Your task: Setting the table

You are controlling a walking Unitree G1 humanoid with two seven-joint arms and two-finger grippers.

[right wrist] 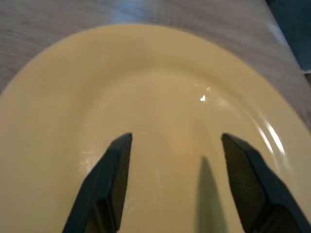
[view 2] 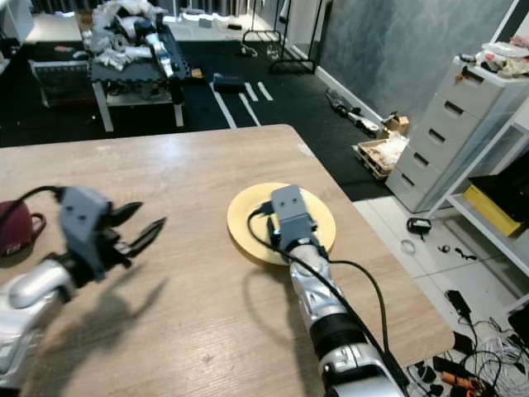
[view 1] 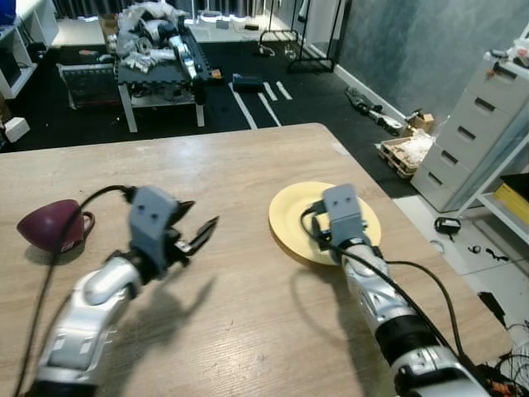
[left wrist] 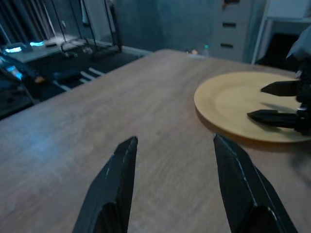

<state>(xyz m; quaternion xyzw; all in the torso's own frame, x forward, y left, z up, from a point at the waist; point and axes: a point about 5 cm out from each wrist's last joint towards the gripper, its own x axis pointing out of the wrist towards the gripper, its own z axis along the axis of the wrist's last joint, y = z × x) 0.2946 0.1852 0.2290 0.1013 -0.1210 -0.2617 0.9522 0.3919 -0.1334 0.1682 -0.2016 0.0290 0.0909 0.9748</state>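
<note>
Right tool (right wrist: 170,160) poised directly over the yellow plate (view 1: 291,217), black fingers spread apart, nothing gripped. Plate lying flat near the right edge of the tabletop (view 1: 248,165), straight below and ahead of that tool. Left tool (left wrist: 175,165) also spread, mid-tabletop, farther off. Maroon cup (view 1: 51,225) near the left edge, closer to the left tool.

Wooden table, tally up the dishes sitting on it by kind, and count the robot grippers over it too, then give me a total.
Plates: 1, the yellow plate, with the right gripper open over it.
Cups: 1, the maroon cup near the table's left side.
Grippers: 2, counting the left gripper, open above bare wood.
Total: 4.
</note>
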